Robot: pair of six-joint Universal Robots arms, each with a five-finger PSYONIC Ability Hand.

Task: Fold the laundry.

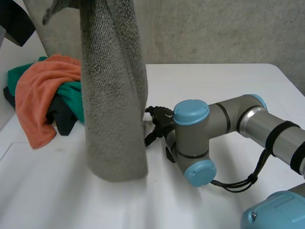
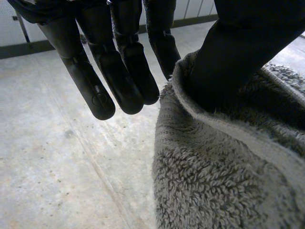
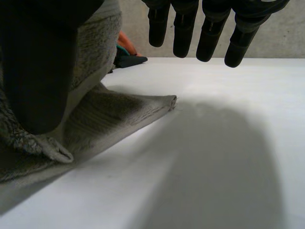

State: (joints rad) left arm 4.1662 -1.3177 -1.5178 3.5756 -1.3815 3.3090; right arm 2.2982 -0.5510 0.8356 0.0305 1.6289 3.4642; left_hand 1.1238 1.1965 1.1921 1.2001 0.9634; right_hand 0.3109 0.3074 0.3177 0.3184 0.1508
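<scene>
Black fingers of the left hand (image 2: 116,76) were nearly closed, the nearest one gripping cloth against the thumb. Its thumb was sunk into a fold of the thick grey terry towel (image 2: 214,191), which hung from that grip. In the head view that towel dropped from high up as a long doubled column to the white worktop (image 1: 214,81), its lower end meeting the surface.

The right hand (image 3: 212,33) sat low beside the towel's lower edge. Its fingers were straight and clear of the cloth and its thumb lay against the pile, so it held nothing. Next to that thumb the bottom hem lay flat on the worktop, one corner pointing out toward bare surface.

Well apart, at the worktop's far left, sat a heap of unfolded laundry: a crumpled orange towel (image 1: 40,95) over a green cloth (image 1: 71,90) and a dark cloth (image 1: 62,119).

The step appeared to be laying the hanging towel out flat. Doing it well would call for the right hand to pin the hem first. The left would then lower slowly away from the heap, since a towel gripped only between thumb and finger could slip and bunch.
</scene>
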